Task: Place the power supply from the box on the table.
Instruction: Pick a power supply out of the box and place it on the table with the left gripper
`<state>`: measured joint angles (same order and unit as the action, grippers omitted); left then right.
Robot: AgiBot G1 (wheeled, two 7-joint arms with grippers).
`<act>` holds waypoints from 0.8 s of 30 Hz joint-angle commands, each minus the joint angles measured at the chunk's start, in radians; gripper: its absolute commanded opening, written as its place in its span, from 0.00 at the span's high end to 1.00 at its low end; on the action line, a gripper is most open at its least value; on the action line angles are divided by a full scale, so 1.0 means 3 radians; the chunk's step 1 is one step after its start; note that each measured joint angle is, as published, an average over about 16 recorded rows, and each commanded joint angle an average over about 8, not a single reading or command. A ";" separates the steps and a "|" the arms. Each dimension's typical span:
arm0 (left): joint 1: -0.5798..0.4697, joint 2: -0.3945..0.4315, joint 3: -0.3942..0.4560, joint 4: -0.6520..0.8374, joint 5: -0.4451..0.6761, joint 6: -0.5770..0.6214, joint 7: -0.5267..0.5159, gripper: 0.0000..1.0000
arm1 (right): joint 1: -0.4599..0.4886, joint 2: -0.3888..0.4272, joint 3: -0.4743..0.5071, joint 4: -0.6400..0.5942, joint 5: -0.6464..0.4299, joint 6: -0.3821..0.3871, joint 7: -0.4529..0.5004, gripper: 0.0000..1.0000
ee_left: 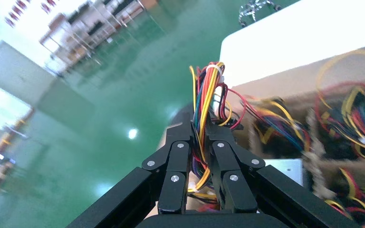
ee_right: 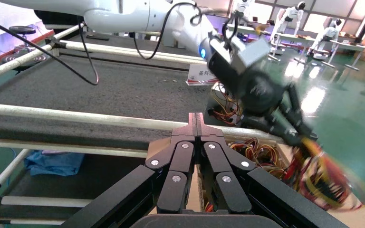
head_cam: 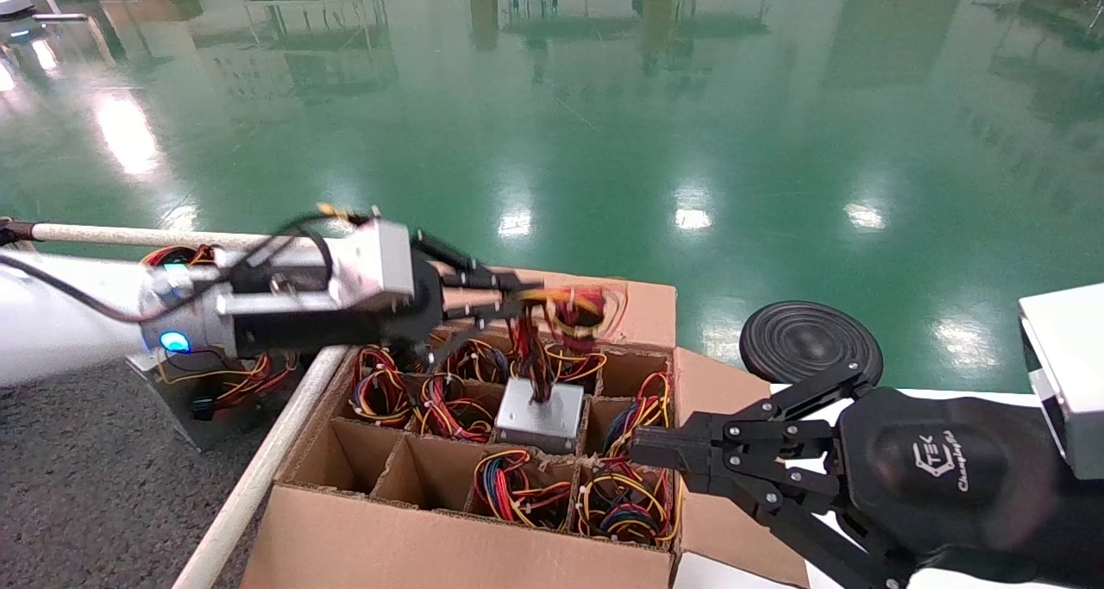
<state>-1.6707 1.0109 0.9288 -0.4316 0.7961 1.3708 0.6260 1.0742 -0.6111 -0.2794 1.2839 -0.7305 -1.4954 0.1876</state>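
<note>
My left gripper is shut on the tied wire bundle of a silver-grey power supply. The power supply is still mostly down in a middle cell of the brown cardboard box, only its top showing above the dividers. Its metal body also shows in the left wrist view beside the fingers. The dark grey table lies to the left of the box, behind the white rail. My right gripper is shut and empty at the box's right side, above a cell of wires.
Several cells hold other power supplies with coloured wires; the two near-left cells look empty. Another power supply rests on the table by the rail. A black round disc stands behind a white surface at the right.
</note>
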 commanded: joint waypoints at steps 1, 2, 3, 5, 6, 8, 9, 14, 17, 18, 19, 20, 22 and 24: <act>-0.0058 -0.0019 -0.0053 -0.0043 -0.0005 0.0014 0.0020 1.00 | 0.0000 0.0000 0.0000 0.0000 0.0000 0.0000 0.0000 1.00; -0.0090 -0.0025 -0.0077 -0.0061 0.0005 0.0012 0.0021 1.00 | 0.0000 0.0000 0.0000 0.0000 0.0000 0.0000 0.0000 1.00; -0.0124 -0.0032 -0.0101 -0.0078 0.0019 0.0009 0.0021 1.00 | 0.0000 0.0000 0.0000 0.0000 0.0000 0.0000 0.0000 1.00; -0.0192 -0.0043 -0.0143 -0.0108 0.0051 -0.0002 0.0021 1.00 | 0.0000 0.0000 0.0000 0.0000 0.0000 0.0000 0.0000 1.00; -0.0229 -0.0048 -0.0162 -0.0122 0.0071 -0.0009 0.0019 1.00 | 0.0000 0.0000 0.0000 0.0000 0.0000 0.0000 0.0000 1.00; -0.0301 -0.0058 -0.0196 -0.0146 0.0114 -0.0026 0.0017 1.00 | 0.0000 0.0000 0.0000 0.0000 0.0000 0.0000 0.0000 1.00; -0.0336 -0.0064 -0.0212 -0.0155 0.0138 -0.0038 0.0020 1.00 | 0.0000 0.0000 0.0000 0.0000 0.0000 0.0000 0.0000 1.00; -0.0484 -0.0101 -0.0278 -0.0182 0.0257 -0.0116 0.0054 1.00 | 0.0000 0.0000 0.0000 0.0000 0.0000 0.0000 0.0000 1.00; -0.0561 -0.0130 -0.0304 -0.0176 0.0337 -0.0186 0.0087 1.00 | 0.0000 0.0000 0.0000 0.0000 0.0000 0.0000 0.0000 1.00; -0.0586 -0.0140 -0.0309 -0.0170 0.0366 -0.0214 0.0098 1.00 | 0.0000 0.0000 0.0000 0.0000 0.0000 0.0000 0.0000 1.00; -0.0613 -0.0149 -0.0313 -0.0163 0.0396 -0.0245 0.0109 1.00 | 0.0000 0.0000 0.0000 0.0000 0.0000 0.0000 0.0000 1.00; -0.0641 -0.0157 -0.0314 -0.0153 0.0429 -0.0279 0.0120 1.00 | 0.0000 0.0000 0.0000 0.0000 0.0000 0.0000 0.0000 1.00; -0.0701 -0.0171 -0.0310 -0.0130 0.0498 -0.0354 0.0135 1.00 | 0.0000 0.0000 0.0000 0.0000 0.0000 0.0000 0.0000 1.00; -0.0762 -0.0183 -0.0299 -0.0099 0.0568 -0.0434 0.0148 1.00 | 0.0000 0.0000 0.0000 0.0000 0.0000 0.0000 0.0000 1.00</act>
<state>-1.9005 0.9581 0.8407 -0.4576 0.9674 1.2371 0.6696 1.0742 -0.6111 -0.2794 1.2839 -0.7305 -1.4954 0.1876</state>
